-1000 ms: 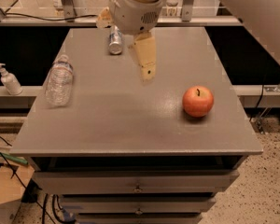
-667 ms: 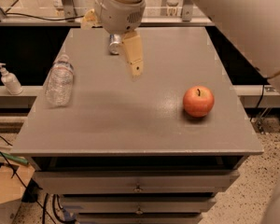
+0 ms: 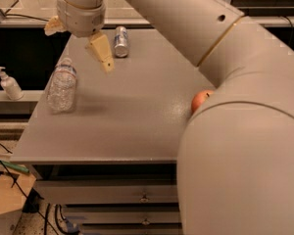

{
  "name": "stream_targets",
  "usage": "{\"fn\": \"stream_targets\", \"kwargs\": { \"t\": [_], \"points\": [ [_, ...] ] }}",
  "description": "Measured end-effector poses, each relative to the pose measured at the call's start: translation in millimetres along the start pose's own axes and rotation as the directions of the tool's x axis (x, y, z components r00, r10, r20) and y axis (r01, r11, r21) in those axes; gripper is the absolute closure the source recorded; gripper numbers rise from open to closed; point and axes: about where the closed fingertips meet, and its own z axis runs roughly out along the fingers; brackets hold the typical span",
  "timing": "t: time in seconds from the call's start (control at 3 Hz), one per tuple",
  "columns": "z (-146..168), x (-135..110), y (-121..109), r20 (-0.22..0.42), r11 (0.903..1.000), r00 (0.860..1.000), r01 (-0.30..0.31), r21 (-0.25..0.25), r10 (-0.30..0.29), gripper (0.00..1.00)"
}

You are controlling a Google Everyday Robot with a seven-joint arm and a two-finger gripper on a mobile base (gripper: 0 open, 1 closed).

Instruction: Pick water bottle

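Over the far left of the table (image 3: 137, 121), your gripper (image 3: 77, 39) hangs with jaws apart and holds nothing. The water bottle (image 3: 62, 84) lies on its side at its 7 o'clock, near the left edge. A can (image 3: 121, 41) lies at the gripper's 3 o'clock, and a pump bottle (image 3: 10, 84) stands off the table at the water bottle's 9 o'clock. Since a second ago the gripper has swung left, uncovering the can, and the arm (image 3: 235, 106) now hides most of the apple (image 3: 201, 101).

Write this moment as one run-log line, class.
task: pick water bottle | pincer: open, over table between water bottle and can | water bottle: lying near left edge, ungrasped | apple: right, partly hidden
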Motion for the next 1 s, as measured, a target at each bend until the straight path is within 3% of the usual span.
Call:
{"fn": "stream_targets", "kwargs": {
  "t": [0.33,1.0],
  "points": [
    [2,0,-5,0.001,0.9999,1.000,0.002,0.011,-0.002,0.00],
    [41,-3,-17,0.065,0.9995,0.998,0.023,0.019,-0.024,0.00]
  ]
}}
